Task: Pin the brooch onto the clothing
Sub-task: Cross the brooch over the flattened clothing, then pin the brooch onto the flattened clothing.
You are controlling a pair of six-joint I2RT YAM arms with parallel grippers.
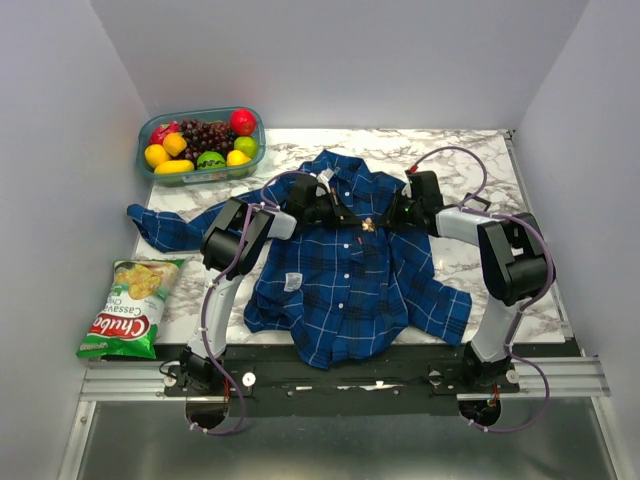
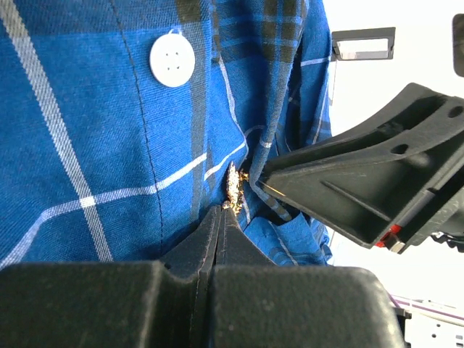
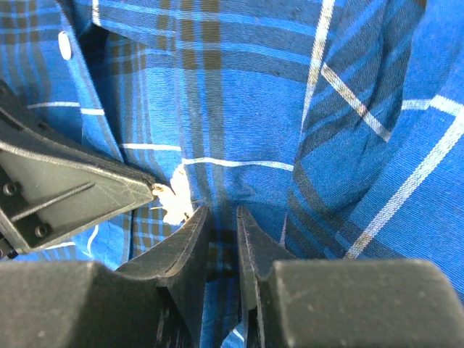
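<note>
Brooch [image 2: 232, 190] first: it sits on the chest of the plaid shirt [image 1: 340, 290], just beyond the tips of our left hand [image 2: 220, 217]. That hand has its fingers pressed flat together, their tips touching the brooch's near edge. We cannot tell whether they pinch any part of it. Our right hand [image 3: 223, 214] faces it from the other side, its fingers narrowly parted over bare cloth. The brooch lies just outside that gap, on the side toward the left hand. Beneath both hands the shirt lies spread on the marble tabletop [image 1: 470, 160].
</note>
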